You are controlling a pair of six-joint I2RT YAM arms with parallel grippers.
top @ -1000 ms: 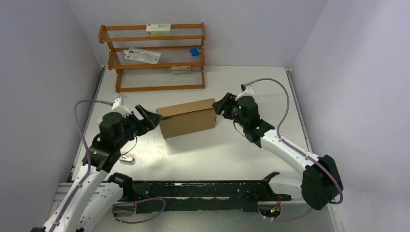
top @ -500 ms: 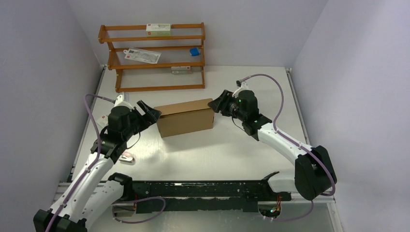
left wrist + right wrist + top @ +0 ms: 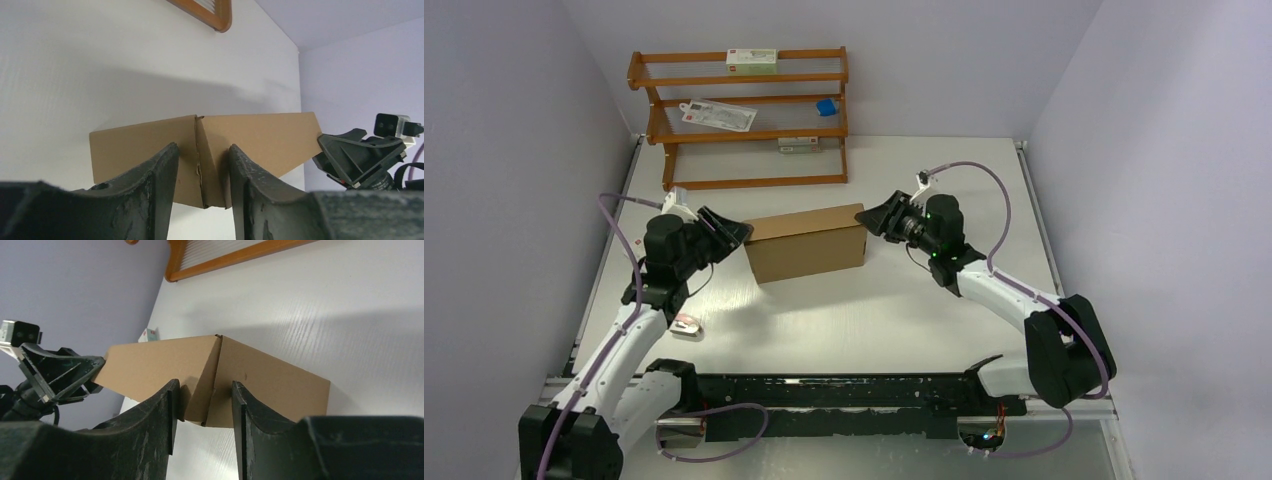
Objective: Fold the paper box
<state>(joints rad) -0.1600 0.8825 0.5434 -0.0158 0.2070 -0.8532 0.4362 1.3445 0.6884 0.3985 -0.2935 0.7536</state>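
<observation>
The paper box (image 3: 809, 243) is folded up as a brown cardboard block and lies in the middle of the white table (image 3: 924, 310). My left gripper (image 3: 736, 233) is at its left end. In the left wrist view its two fingers (image 3: 160, 175) straddle the box's vertical corner edge (image 3: 200, 150) and press on the faces either side. My right gripper (image 3: 874, 218) is at the opposite end. There too the fingers (image 3: 247, 410) have closed on a corner (image 3: 216, 370) of the box. In each wrist view the other gripper shows past the far end of the box.
An orange-brown wooden rack (image 3: 739, 120) stands at the back with white cartons (image 3: 752, 62) and a small blue item (image 3: 826, 107) on its shelves. A small white and red object (image 3: 687, 326) lies by the left arm. A black rail (image 3: 844, 390) runs along the near edge.
Both grippers have come in on the ends of the box and their fingers have narrowed on its corners. The box has shifted slightly to the left.
</observation>
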